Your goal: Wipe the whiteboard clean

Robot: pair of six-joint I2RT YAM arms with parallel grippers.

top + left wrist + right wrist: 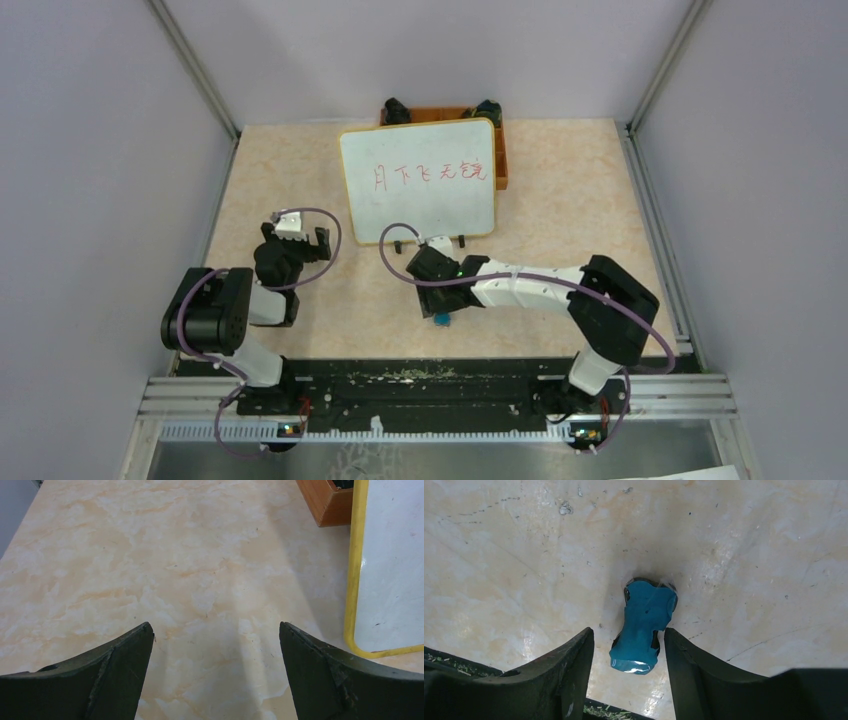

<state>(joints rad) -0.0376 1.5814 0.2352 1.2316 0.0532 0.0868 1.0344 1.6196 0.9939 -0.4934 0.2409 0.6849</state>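
The whiteboard [417, 180] stands at the far middle of the desk [560, 200], its red writing [428, 173] all there, so nothing is erased yet. Nearer, the right gripper [629, 632] straddles a blue eraser [644, 625] lying flat, jaws apart and not clamped. The left gripper [215, 627] hangs wide open beside the board.

Left arm [215, 310] folded at the lower left of the top view, left gripper [215, 630] angled forward and down, jaws spread wide, right arm [540, 285] stretched leftward towards frame centre, right gripper [628, 630] tilted off straight down, jaws partly apart, not clamped.
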